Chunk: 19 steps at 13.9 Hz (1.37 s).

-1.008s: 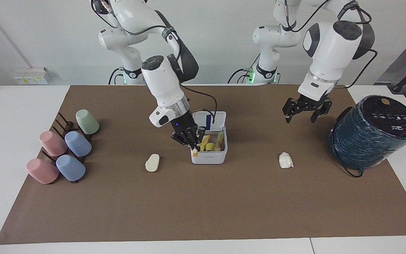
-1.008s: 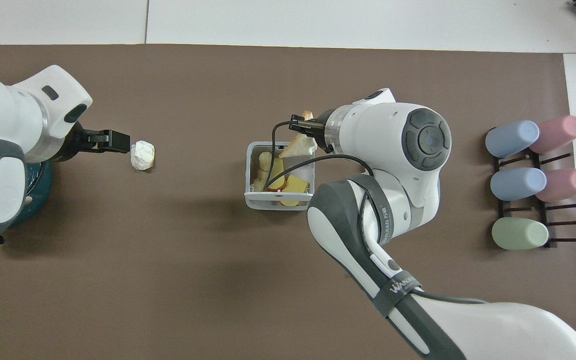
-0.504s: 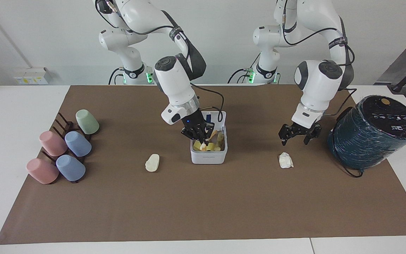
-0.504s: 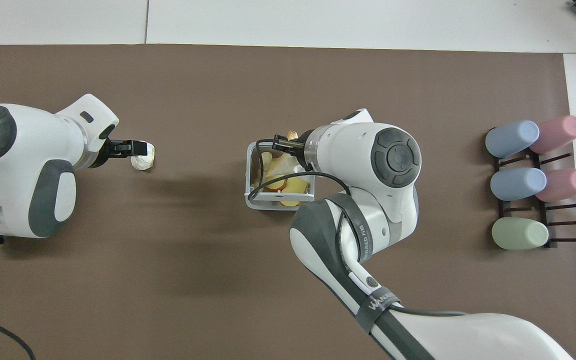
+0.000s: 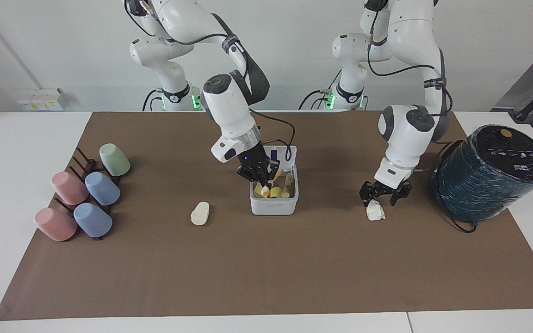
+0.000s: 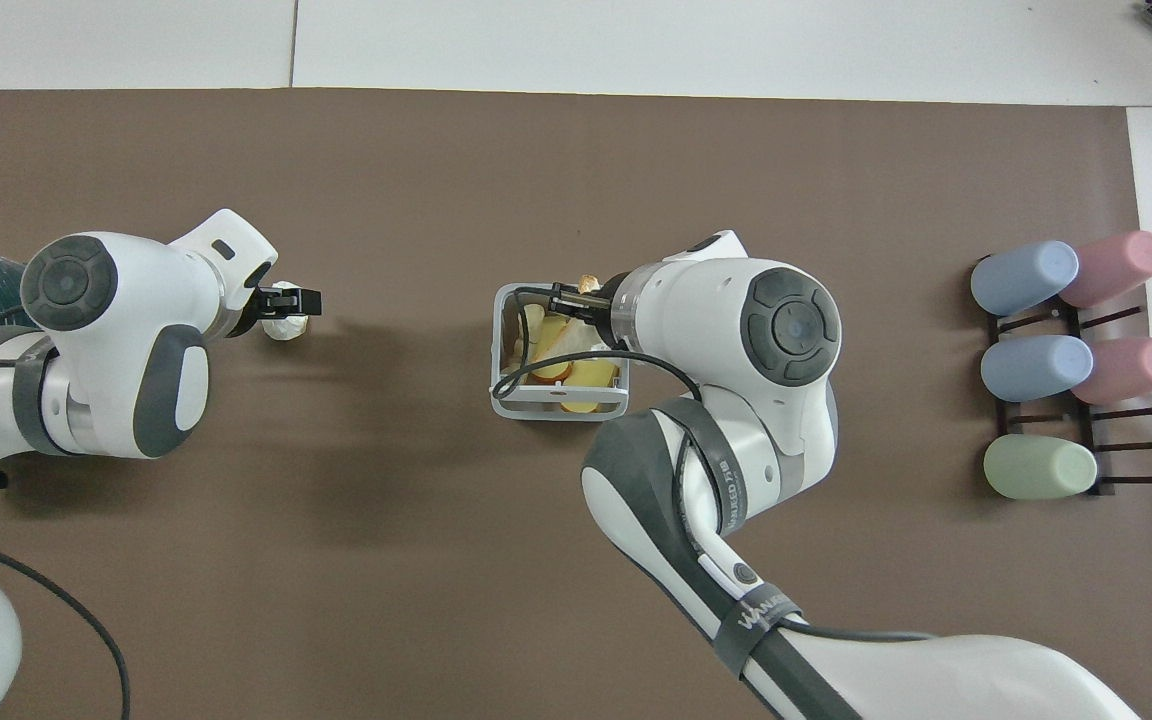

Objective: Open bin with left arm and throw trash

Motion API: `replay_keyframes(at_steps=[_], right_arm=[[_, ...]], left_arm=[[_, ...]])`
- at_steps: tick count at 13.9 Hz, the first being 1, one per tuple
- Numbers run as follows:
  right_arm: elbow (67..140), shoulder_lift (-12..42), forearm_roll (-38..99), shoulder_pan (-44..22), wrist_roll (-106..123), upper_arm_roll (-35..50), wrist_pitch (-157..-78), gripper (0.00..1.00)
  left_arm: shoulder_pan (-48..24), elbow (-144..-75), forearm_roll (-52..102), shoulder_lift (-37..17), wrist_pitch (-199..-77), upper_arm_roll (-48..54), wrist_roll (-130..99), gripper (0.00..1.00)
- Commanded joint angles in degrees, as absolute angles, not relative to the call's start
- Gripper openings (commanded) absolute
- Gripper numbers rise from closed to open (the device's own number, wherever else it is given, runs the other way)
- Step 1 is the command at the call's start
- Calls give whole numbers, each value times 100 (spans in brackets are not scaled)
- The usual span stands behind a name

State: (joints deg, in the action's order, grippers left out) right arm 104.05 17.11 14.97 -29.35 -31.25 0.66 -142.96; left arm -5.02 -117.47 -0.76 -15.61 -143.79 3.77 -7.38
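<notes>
Both pincers half-hidden: right pincer (image 5: 263, 181) seemingly clamped on scrap (image 5: 263, 189), left pincer (image 5: 379, 196) spread over wad (image 5: 374, 211).

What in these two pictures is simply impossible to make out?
- The cream lump: hidden in the overhead view by the right arm's body.
- What the right gripper pinches, if anything: lost among the scraps in the bin, in both views.
- Whether the left gripper touches the paper wad: too small in the facing view; partly covered by the gripper in the overhead view.
</notes>
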Motion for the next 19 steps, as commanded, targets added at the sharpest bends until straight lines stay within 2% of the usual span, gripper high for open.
replay_keyframes(at_steps=[1, 2, 3, 5, 6, 7, 8, 14, 17, 19], right_arm=[[10652, 1538, 1626, -2962, -3217, 62, -14361, 48], [10661, 1529, 1626, -2962, -3217, 62, -14353, 60], [10661, 1529, 1626, -2971, -3217, 62, -14361, 71], [10626, 1538, 1626, -2962, -3217, 62, -14370, 76], [10591, 1555, 1626, -2962, -3217, 62, -14370, 81], [10547, 1573, 1626, -2953, -3217, 62, -14370, 96], [10512, 1565, 1626, -2936, -3217, 53, -14431, 100], [10257, 1328, 1249, -2129, -2936, -18, -14222, 100], [10257, 1143, 1055, -1558, -1789, -18, -13502, 100], [10274, 1134, 1055, -1188, -935, -9, -13246, 100]], left_arm=[[-457, -11918, -141, -1556, -14607, 413, -765, 80], [-466, -11918, -149, -1556, -14599, 413, -773, 70], [-475, -11909, -149, -1556, -14573, 413, -773, 47], [-492, -11857, -149, -1556, -14511, 413, -765, 6], [-510, -11839, -149, -1556, -14502, 413, -756, 0], [-518, -11830, -149, -1564, -14502, 413, -747, 0], [-519, -11760, -149, -1573, -14476, 413, -747, 0], [-580, -10548, -149, -1661, -12817, 501, -852, 0], [-1053, -10433, -123, -1573, -12552, 536, -1649, 0], [-1396, -10066, 95, -1591, -12219, 580, -2370, 0]])
